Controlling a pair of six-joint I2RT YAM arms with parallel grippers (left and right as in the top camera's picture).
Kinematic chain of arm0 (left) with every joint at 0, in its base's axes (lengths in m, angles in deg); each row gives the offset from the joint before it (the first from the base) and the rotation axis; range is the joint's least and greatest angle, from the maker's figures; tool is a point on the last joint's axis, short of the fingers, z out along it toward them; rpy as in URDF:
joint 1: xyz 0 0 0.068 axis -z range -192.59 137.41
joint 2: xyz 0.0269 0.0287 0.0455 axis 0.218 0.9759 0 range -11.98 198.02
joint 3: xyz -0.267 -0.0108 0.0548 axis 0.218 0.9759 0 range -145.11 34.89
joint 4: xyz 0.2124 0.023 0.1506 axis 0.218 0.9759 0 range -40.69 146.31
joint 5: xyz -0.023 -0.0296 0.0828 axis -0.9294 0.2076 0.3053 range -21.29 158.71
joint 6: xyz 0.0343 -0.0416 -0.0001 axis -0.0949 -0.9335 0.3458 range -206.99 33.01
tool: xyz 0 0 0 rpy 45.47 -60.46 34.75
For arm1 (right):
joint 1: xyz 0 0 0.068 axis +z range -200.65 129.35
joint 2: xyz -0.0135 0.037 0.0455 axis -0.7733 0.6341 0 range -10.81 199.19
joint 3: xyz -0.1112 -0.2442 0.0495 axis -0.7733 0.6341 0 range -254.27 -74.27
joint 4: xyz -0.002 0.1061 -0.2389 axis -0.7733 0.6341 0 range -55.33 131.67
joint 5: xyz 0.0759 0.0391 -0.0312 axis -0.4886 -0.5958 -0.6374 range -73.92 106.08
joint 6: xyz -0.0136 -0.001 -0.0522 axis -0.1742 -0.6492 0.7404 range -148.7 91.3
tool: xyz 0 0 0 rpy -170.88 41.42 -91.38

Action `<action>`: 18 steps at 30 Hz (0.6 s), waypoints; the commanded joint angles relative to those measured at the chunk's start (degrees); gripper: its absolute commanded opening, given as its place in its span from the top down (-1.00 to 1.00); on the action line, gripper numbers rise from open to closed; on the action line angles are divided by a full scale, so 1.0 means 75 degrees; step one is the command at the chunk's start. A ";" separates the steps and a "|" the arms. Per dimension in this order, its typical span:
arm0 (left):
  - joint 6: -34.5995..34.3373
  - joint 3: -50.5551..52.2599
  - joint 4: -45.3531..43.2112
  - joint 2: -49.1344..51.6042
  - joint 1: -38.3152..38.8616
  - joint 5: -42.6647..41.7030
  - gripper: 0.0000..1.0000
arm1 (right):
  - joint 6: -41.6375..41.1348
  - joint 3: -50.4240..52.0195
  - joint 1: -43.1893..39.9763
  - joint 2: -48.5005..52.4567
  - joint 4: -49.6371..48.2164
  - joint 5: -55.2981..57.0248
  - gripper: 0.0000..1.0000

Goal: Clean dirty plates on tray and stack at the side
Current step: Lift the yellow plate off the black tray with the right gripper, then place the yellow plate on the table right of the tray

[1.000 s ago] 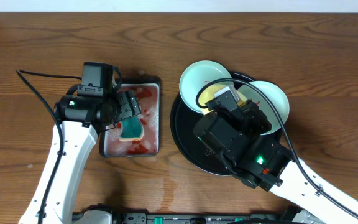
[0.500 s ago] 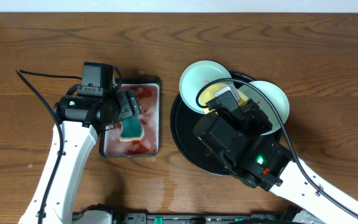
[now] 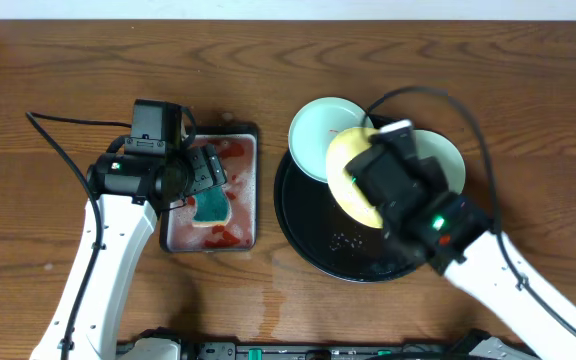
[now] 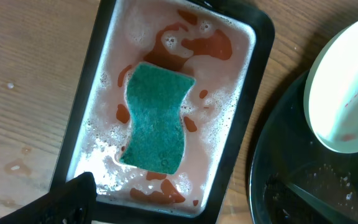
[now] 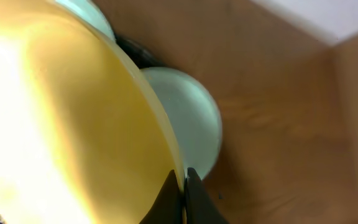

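While clamping the rim of the yellow plate (image 3: 340, 178), the right gripper (image 5: 184, 182) is now turning it in the air above the tray (image 3: 303, 235) (letting go probably follows).

Tilted pale yellow plate (image 3: 347, 182) over black tray (image 3: 316, 238), two pale blue plates (image 3: 447, 160) on its rim
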 commanded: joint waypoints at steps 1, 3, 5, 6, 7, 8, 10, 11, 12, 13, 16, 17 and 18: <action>0.0079 -0.0166 0.0020 -0.0012 -0.0041 0.0015 -0.72 | -0.0580 -0.0140 -0.1177 0.0093 0.0017 -0.2594 0.98; 0.0079 -0.0166 0.0023 -0.0012 -0.0041 0.0015 -0.72 | -0.0452 -0.0140 -0.2171 0.0093 0.0023 -0.4013 0.98; 0.0079 -0.0166 0.0020 -0.0012 -0.0041 0.0015 -0.72 | -0.0114 -0.0140 -0.3316 0.0093 0.0017 -0.5321 0.98; 0.0079 -0.0166 0.0023 -0.0012 -0.0041 0.0015 -0.72 | 0.0003 -0.0140 -0.3701 0.0093 0.0017 -0.5694 0.98; 0.0079 -0.0166 0.0020 -0.0012 -0.0041 0.0015 -0.72 | 0.0160 -0.0140 -0.4243 0.0093 0.0023 -0.6210 0.98; 0.0079 -0.0166 0.0023 -0.0012 -0.0041 0.0015 -0.72 | 0.0294 -0.0140 -0.4890 0.0096 0.0029 -0.6732 0.98; 0.0079 -0.0166 0.0023 -0.0012 -0.0041 0.0015 -0.72 | 0.0347 -0.0140 -0.6050 0.0108 0.0055 -0.7402 0.98; 0.0079 -0.0166 0.0020 -0.0012 -0.0041 0.0015 -0.72 | 0.0347 -0.0140 -0.6674 0.0114 0.0061 -0.7635 0.98; 0.0079 -0.0166 0.0023 -0.0012 -0.0041 0.0015 -0.72 | 0.0341 -0.0140 -0.7277 0.0131 0.0064 -0.7688 0.98; 0.0079 -0.0166 0.0023 -0.0012 -0.0041 0.0015 -0.73 | 0.0341 -0.0140 -0.7834 0.0163 0.0055 -0.7682 0.98; 0.0079 -0.0166 0.0023 -0.0012 -0.0041 0.0015 -0.72 | 0.0338 -0.0140 -0.9311 0.0402 -0.0006 -0.7650 0.98; 0.0079 -0.0166 0.0020 -0.0012 -0.0041 0.0015 -0.72 | 0.0335 -0.0140 -0.9766 0.0530 -0.0023 -0.7618 0.98; 0.0079 -0.0166 0.0023 -0.0012 -0.0041 0.0015 -0.72 | 0.0329 -0.0140 -1.0191 0.0697 -0.0044 -0.7618 0.98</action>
